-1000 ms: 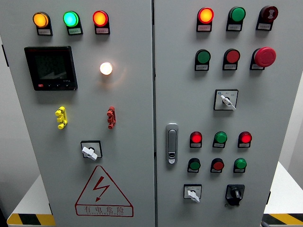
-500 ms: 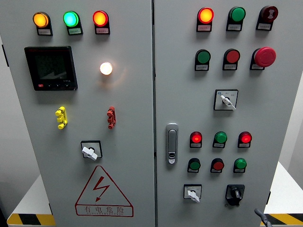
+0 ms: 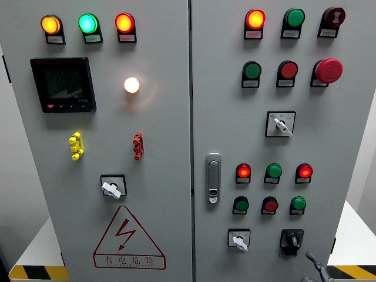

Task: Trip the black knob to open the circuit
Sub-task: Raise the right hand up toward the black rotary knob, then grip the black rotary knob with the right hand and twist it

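Down in the bottom right corner the right hand (image 3: 314, 268) is just poking into view, only a grey fingertip or two showing, so how far open it is cannot be told, and it holds nothing. Just up and left of it sits the black knob (image 3: 291, 239), low on the right door of the cabinet (image 3: 329, 141), beside a white-handled selector (image 3: 238, 239). This looks like the approach; next, the fingers must close on that knob and twist.
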Controlling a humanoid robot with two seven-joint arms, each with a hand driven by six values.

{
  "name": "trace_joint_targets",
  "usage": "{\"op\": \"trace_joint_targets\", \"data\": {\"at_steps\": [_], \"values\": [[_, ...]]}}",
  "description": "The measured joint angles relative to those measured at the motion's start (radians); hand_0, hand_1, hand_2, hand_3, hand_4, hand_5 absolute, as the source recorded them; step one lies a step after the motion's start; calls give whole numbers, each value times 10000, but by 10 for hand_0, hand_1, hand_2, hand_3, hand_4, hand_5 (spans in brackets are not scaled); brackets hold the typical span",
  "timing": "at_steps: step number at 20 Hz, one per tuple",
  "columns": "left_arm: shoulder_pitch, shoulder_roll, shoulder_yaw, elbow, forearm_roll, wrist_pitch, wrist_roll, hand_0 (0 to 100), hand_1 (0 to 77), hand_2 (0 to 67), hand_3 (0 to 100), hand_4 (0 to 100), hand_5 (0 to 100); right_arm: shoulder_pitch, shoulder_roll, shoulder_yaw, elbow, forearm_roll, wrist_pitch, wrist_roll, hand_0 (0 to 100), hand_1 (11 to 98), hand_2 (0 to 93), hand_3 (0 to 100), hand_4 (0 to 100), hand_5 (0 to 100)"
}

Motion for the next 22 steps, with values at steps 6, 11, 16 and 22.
{"op": "trace_joint_targets", "data": {"at_steps": [6,11,16,22], "values": [[1,3,0,0,0,0,0,0,0,195,261,99,86,247,1,-109,-144,13,0,-73,1000,731,0,934,1000,1000],[1,3,0,0,0,0,0,0,0,195,261,99,86,280,15,-241,-192,86,0,-169,1000,716,0,937,1000,1000],[0,7,0,0,0,0,0,0,0,195,261,99,86,422,16,-288,-213,463,0,-307,1000,706,0,940,1000,1000],[-9,8,0,0,0,0,0,0,0,195,261,99,86,488,69,-436,-214,482,1,-392,1000,694,0,944,1000,1000]]}}
